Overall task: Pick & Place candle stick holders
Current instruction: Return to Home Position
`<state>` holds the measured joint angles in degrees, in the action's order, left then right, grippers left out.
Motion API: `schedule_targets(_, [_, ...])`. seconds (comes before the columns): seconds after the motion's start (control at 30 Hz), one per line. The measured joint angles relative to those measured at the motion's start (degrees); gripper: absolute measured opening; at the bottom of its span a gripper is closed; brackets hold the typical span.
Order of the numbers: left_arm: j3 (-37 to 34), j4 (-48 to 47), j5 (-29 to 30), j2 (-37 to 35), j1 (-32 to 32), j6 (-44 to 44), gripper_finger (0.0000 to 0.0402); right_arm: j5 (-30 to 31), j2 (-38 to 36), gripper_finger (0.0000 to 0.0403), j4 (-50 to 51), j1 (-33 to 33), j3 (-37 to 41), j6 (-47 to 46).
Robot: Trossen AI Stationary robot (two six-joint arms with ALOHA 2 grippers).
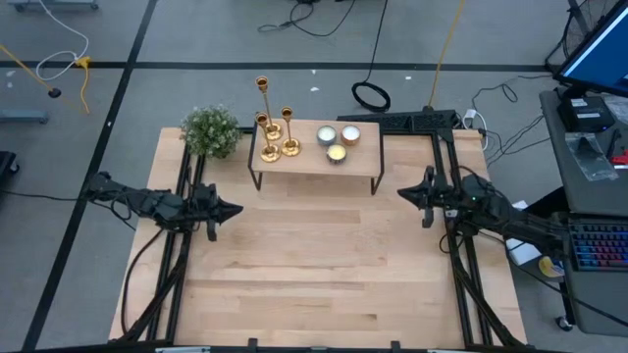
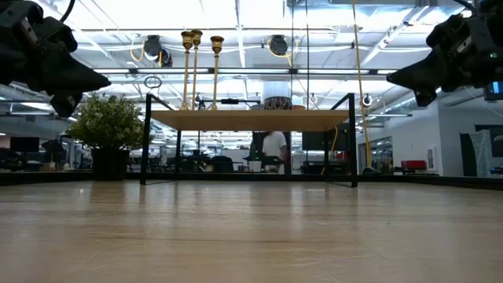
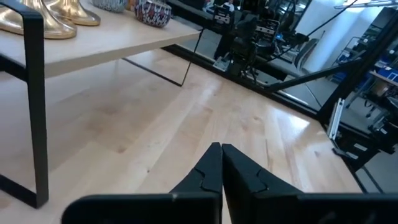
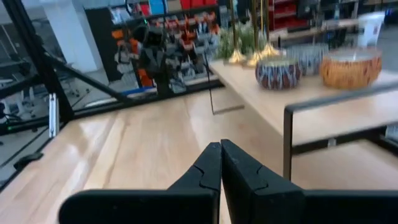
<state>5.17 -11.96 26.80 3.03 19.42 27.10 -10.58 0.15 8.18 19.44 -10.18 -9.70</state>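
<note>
1. The left tool (image 1: 237,208) hangs above the left side of the worktop (image 1: 314,265) and points toward the middle. In the left wrist view its fingers (image 3: 211,163) are pressed together, and nothing is between them.
2. A green bushy plant (image 1: 210,130) stands at the far left corner of the worktop, just beside the small wooden shelf (image 1: 312,163).
3. The three brass candle stick holders (image 1: 270,152) stand upright on the left end of this shelf, close to one another. No tool is near them.
4. Three scented candles (image 1: 350,134) in tins sit on the right half of the same shelf, apart from the holders.
5. The right tool (image 1: 400,194) hangs above the right side of the worktop and points inward. It is narrow too: its fingers (image 4: 210,163) touch and carry nothing.
6. I judge that the step in hand is the return to the home position, because both arms are at their own sides, well apart from the shelf, with empty tools.
7. All things appear to be placed on the shelf, so I think the next move calls only for both arms to settle in rest, without touching the thin holders, which could tip easily.
</note>
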Motion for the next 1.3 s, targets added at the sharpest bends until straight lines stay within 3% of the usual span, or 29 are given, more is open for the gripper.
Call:
schedule_targets(0.27, [0.0, 0.0, 0.0, 0.0, 0.0, 0.2, 0.0021, 0.2, 0.0, 0.0000, -1.4, 0.0, 2.5, 2.9])
schedule_targets(0.43, [0.0, 0.0, 0.0, 0.0, 0.0, 0.1, 0.0032, 0.2, 0.0, 0.0000, -2.0, 0.0, 2.7, -2.0])
schedule_targets(1.3, [0.0, 0.0, 0.1, 0.0, 0.0, 0.1, 0.0033, 0.0, 0.0, 0.0000, -3.7, 0.0, 3.0, -3.1])
